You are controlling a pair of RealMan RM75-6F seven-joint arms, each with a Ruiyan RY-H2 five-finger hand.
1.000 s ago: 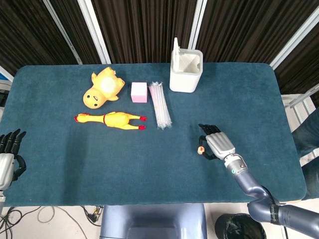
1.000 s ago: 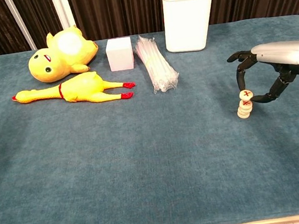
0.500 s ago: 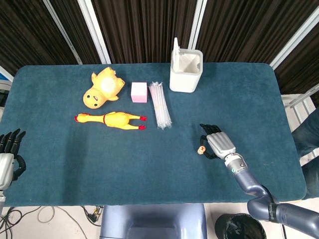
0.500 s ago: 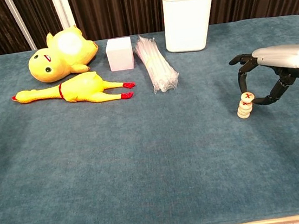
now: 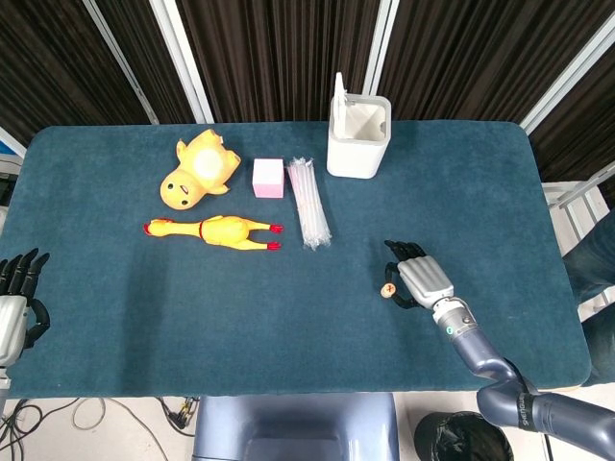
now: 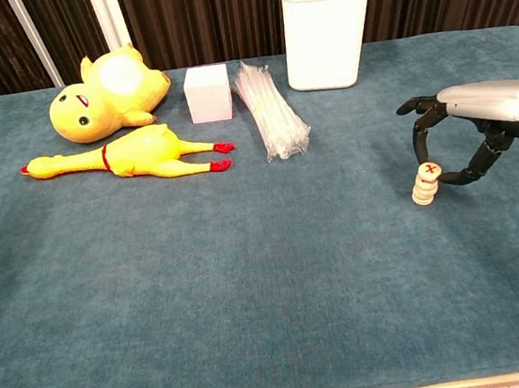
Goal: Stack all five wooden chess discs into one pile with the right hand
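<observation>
The wooden chess discs stand as one short pile on the blue table, right of centre; the top disc is tilted and shows a red mark. In the head view the pile sits just left of my right hand. The right hand arches over the pile from the right, with the top disc held between one fingertip and the thumb. My left hand hovers at the table's far left edge, fingers spread and empty.
A white bin stands at the back centre. Left of it lie a clear pack of straws, a pink cube, a yellow duck plush and a rubber chicken.
The top disc was tilted between the right hand's fingers a second ago; it is still tilted between them. The fingers are still on it and the hand has sunk slightly.
</observation>
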